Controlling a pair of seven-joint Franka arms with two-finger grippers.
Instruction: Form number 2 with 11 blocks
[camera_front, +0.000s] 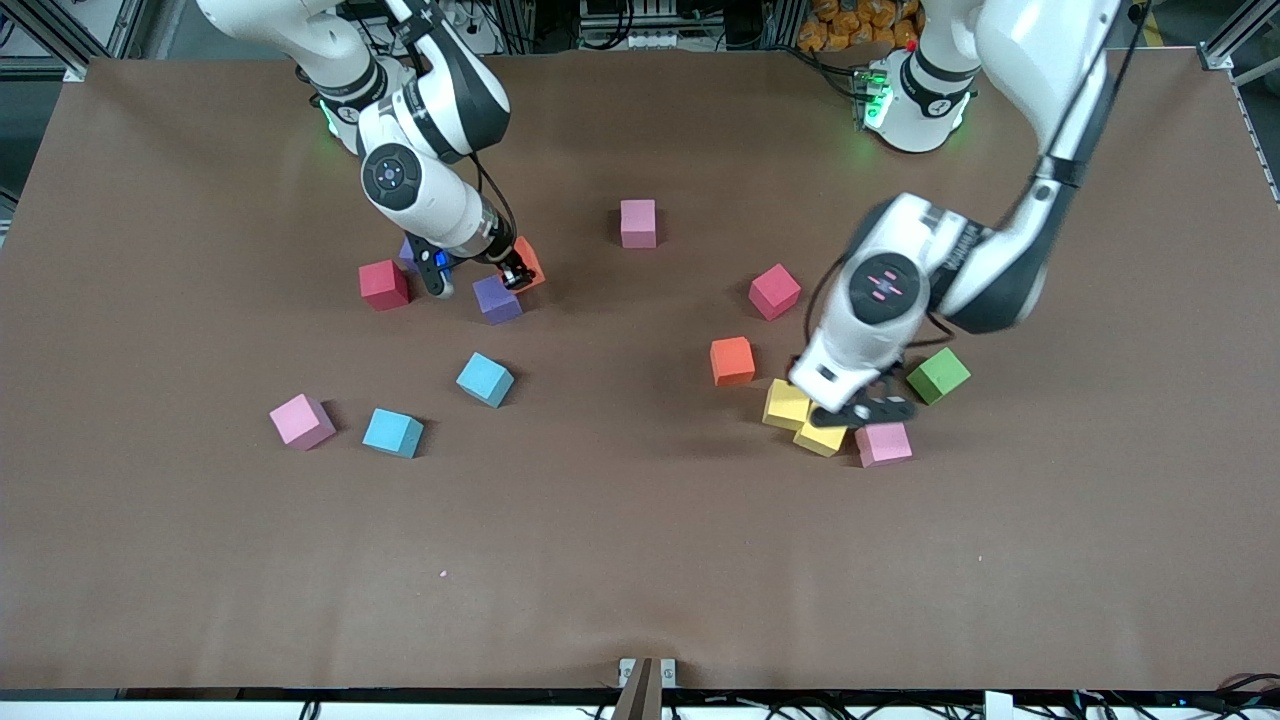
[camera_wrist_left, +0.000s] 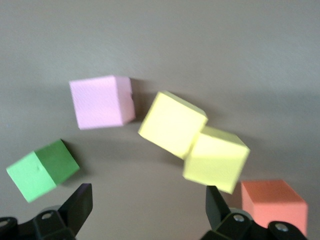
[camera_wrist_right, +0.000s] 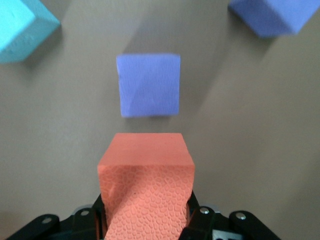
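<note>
Orange block (camera_front: 528, 262), upper left of the frame, sits clamped in the right hand (camera_front: 516, 274); it needs carrying to the forming digit. Lower right, the left hand (camera_front: 868, 410) gapes wide, empty, above two touching yellow blocks (camera_front: 806, 416).

Two yellow blocks (camera_front: 803, 418) touch, beside pink (camera_front: 883, 444), green (camera_front: 938, 375) and orange (camera_front: 732, 361) blocks; other foam blocks lie scattered.
</note>
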